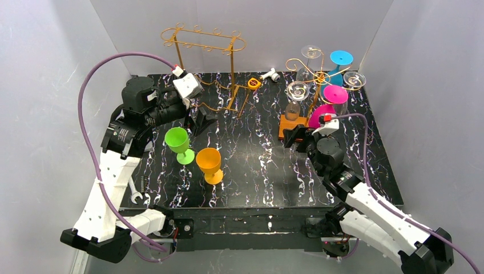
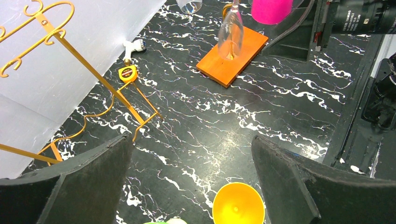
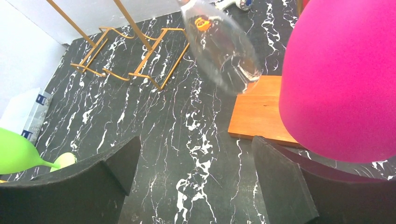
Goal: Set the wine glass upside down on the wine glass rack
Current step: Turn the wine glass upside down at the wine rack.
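Left gripper (image 1: pixel 201 121) is spread wide and empty, hovering near the green wine glass (image 1: pixel 177 140) and orange wine glass (image 1: pixel 209 160), both upright on the surface (image 1: pixel 251 171). The pink wine glass (image 1: pixel 322 116) hangs bowl-down on the wood-based rack (image 1: pixel 289 124). Right gripper (image 1: pixel 295 137) is fully spread and empty, just beside it. Risk: an off-line pull-back could clip the pink bowl or the neighbouring clear glass (image 3: pixel 219 46) and unhook it.

2 white arms (image 1: pixel 108 188), purple cables (image 1: pixel 134 55).

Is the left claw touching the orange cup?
Apart. The top view shows bare table between the open left claw and the orange cup.
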`<state>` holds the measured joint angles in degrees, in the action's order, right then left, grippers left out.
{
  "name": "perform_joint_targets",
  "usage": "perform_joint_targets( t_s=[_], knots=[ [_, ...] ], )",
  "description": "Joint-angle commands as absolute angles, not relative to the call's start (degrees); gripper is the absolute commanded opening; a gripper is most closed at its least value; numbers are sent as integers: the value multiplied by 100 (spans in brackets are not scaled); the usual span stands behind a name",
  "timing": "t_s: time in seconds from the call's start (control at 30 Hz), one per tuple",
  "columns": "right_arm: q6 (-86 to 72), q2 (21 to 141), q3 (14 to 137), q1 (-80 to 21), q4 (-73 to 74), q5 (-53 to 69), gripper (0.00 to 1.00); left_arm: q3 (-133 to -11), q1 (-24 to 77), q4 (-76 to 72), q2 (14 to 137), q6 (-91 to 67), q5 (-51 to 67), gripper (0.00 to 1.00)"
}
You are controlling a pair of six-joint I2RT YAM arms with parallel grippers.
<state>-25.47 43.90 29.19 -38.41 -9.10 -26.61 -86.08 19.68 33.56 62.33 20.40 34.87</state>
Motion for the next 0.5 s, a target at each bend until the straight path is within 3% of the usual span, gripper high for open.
perform_joint_targets(
  t_s=[0.0, 0.27, 0.47],
  knots=[
    [-2621, 4076, 2971, -3850, -699, -2701, 99, -8622, 1971, 3419, 6171, 2064, 3541, 98],
    [-2516, 3997, 3021, -3857, -495, -2478, 99, -8678, 1977, 3419, 6199, 2058, 3535, 98],
    [-2674, 3819, 3132, -3857, 686, -2134, 95, -8609, 1970, 3415, 6162, 2097, 3485, 98]
  ],
)
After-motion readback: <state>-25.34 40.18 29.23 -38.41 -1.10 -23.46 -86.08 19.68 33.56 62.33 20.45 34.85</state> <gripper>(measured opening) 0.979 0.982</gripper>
